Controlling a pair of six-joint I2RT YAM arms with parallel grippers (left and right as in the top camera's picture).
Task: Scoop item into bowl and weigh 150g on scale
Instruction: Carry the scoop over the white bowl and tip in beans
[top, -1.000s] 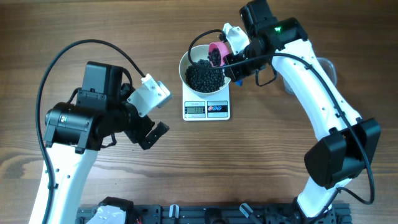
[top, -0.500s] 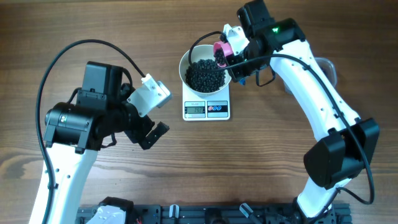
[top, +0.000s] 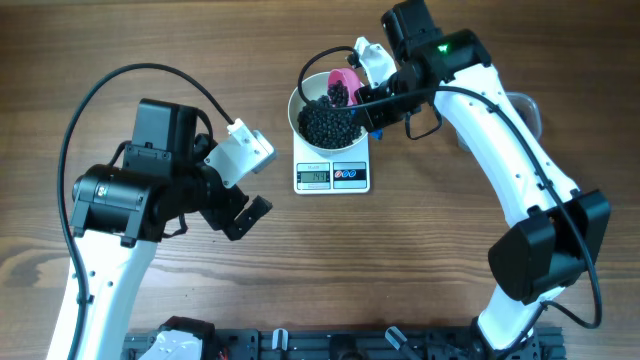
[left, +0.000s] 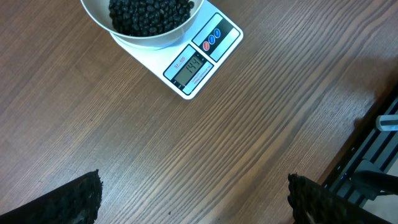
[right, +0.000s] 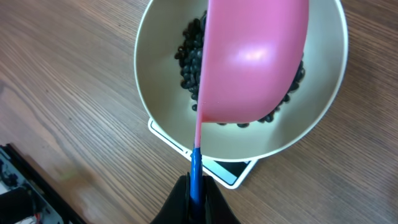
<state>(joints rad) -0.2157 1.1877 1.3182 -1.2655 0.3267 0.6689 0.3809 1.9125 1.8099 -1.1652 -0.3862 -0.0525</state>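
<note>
The white bowl (top: 296, 108) stands on the scale (top: 333, 175) and holds a dark heap of the item (top: 328, 125). My right gripper (top: 378, 92) is shut on the blue handle of a pink scoop (top: 345, 82), which hangs over the bowl's far rim with a few beads in it. In the right wrist view the gripper (right: 196, 194) clamps the handle, and the scoop's pink underside (right: 255, 62) covers much of the bowl (right: 146, 112) and the item (right: 188, 56). My left gripper (top: 248, 218) is open above bare wood, left of the scale (left: 199, 62); its fingers (left: 81, 199) are wide apart.
A clear plastic tub (top: 527, 108) sits at the right, mostly hidden behind my right arm. A black rail runs along the table's near edge (top: 330, 345). The scale's display (left: 191, 65) faces the front.
The pink scoop has shifted slightly left and tipped over the bowl's far rim. The left arm has not moved.
</note>
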